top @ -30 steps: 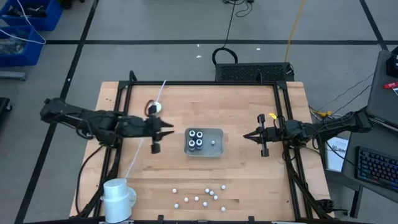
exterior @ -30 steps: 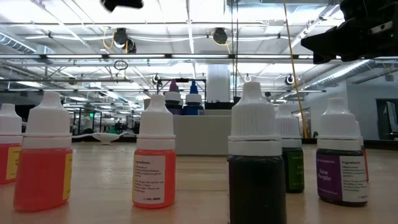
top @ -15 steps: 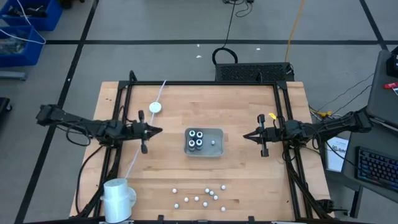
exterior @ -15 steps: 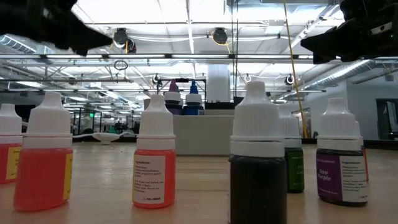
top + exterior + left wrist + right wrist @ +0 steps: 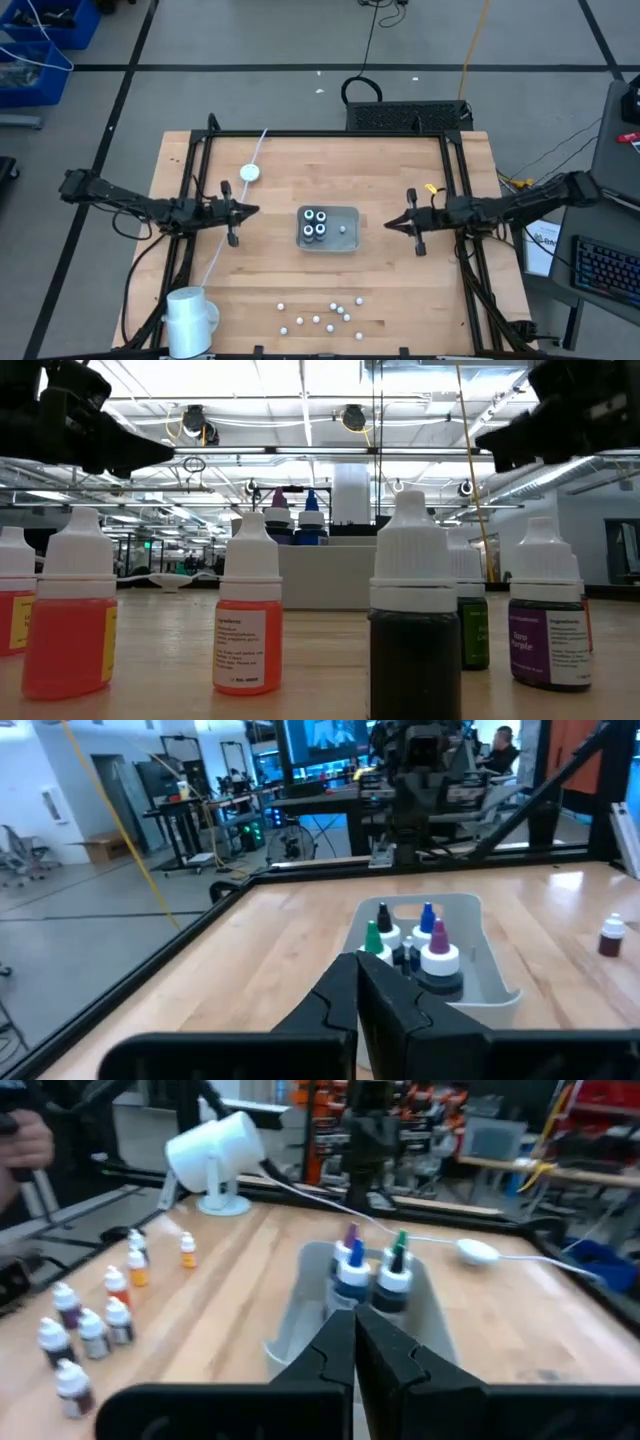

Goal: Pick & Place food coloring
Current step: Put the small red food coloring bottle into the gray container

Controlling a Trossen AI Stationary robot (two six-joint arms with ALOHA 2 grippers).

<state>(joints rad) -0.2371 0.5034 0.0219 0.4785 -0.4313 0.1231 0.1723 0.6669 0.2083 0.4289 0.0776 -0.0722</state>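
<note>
Me on remote. Four food coloring bottles [image 5: 316, 223] clustered at 9 o'clock end of grey tray [image 5: 349, 243], table centre.

L gripper [image 5: 250, 210] at 9 o'clock of tray, well apart, fingers pressed together, empty. R gripper [image 5: 391, 225] at 3 o'clock of tray, near, also pinched shut, empty.

Risks, my guess:
- Going in closed = knock bottles over; must spread first.
- Bottles packed tight; finger could nudge neighbour.
- Loose bottles [image 5: 335, 315] at 6 o'clock edge may roll if bumped.
- White cable [image 5: 232, 214] under L arm, snag risk.

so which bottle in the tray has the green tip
The green-tipped bottle, at the cluster's 10 o'clock corner; the other three tips are black, blue and purple.
</note>
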